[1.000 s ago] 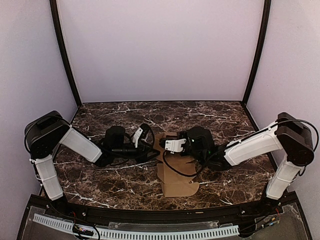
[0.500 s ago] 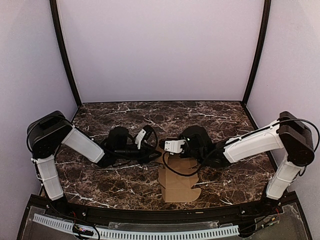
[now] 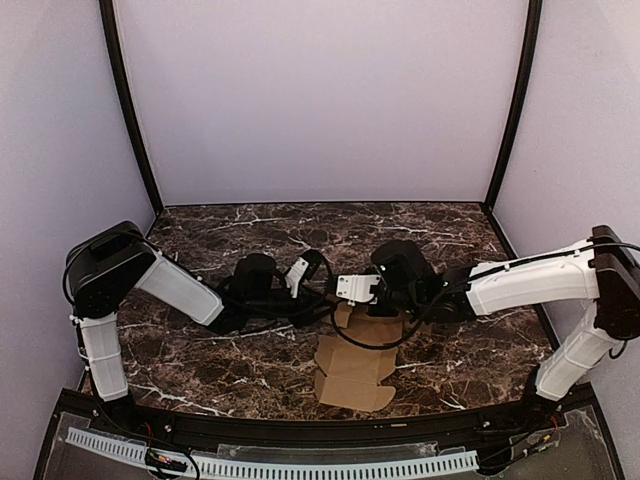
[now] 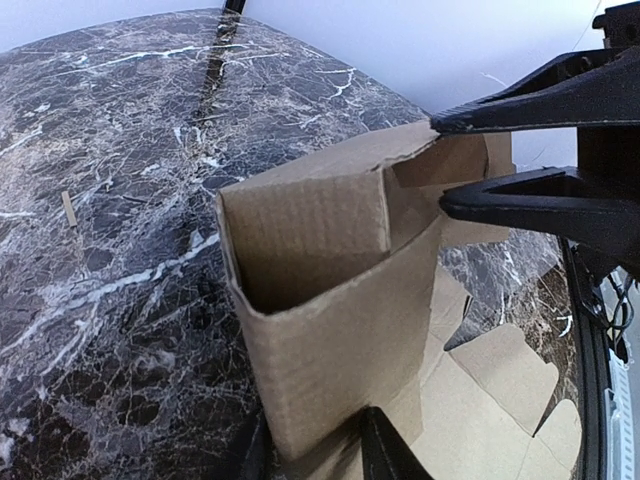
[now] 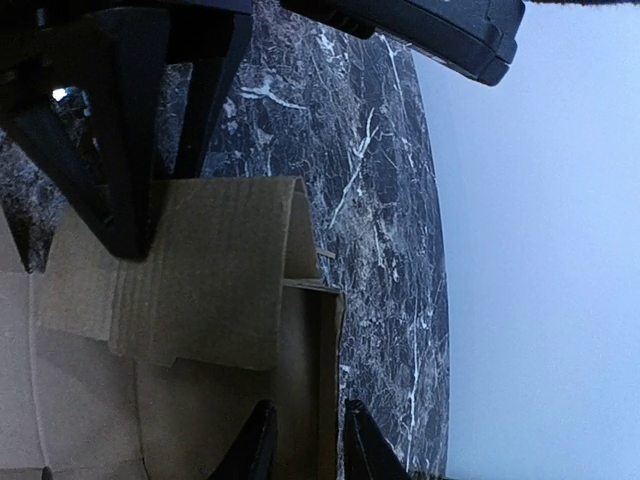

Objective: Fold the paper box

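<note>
L arm (image 3: pixel 180 290): extended in from L side, low over dark marble bench (image 3: pixel 230 225), wrist near centre.
L jaws: partly closed, 1 either side of raised cardboard wall near its base; pinching or only straddling, can't tell.
Paper box (image 3: pixel 355 375): plain brown, mid-bench btwn the 2 arms; near part flat on bench w/ flaps spread, far part lifted into an upright folded corner.
R jaws: slightly apart, straddling top flap edge of raised part, opposite L jaws; gap showing beside the cardboard, no hold on it.
R arm (image 3: pixel 520 285): stretched in from R side, wrist just beside box.
</note>
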`<move>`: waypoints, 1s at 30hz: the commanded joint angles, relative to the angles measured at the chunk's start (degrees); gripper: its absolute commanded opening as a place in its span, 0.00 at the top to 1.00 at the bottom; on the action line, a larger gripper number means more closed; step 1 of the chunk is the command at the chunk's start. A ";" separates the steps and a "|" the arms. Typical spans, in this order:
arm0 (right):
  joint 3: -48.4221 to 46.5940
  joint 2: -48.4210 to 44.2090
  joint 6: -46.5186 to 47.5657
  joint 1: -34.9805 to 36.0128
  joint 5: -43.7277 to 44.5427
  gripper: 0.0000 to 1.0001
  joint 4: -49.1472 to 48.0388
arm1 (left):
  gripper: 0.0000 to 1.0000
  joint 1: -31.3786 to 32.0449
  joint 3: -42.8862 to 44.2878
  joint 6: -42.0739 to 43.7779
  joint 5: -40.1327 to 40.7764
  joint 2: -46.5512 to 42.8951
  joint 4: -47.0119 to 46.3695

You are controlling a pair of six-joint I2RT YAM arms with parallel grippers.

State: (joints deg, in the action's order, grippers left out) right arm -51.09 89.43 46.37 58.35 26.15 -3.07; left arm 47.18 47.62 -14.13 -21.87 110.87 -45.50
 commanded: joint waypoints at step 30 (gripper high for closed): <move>-39.60 18.67 -12.56 -26.54 -55.76 0.43 52.49 | 0.67 0.81 1.70 3.03 -1.37 -1.58 6.26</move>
State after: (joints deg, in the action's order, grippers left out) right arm -88.82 106.10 33.54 31.38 -22.09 40.69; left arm 47.55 48.82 -12.56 -21.89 110.87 -43.40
